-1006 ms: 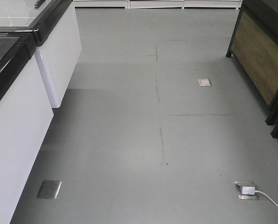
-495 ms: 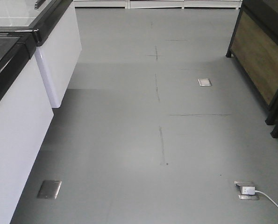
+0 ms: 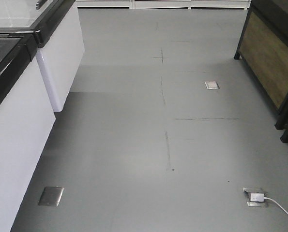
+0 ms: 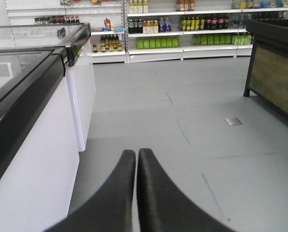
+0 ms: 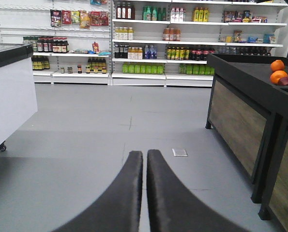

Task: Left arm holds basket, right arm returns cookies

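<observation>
Left gripper (image 4: 136,153): fingers pressed together, empty. Right gripper (image 5: 144,154): likewise clenched, empty. Grey floor (image 3: 134,145) below. Freezer (image 4: 37,159) left; shelves (image 5: 148,34) beyond; oranges (image 5: 278,76) on counter (image 5: 240,72).

The left pincer (image 4: 136,152) has two matte black fingers, wide-based, tapering to rounded tips; the right pincer (image 5: 144,153) matches.

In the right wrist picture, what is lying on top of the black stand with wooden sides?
On the black stand lie three oranges and a dark red thing, too small to name. Its raised rim and the picture's edge hide part of the top.
</observation>
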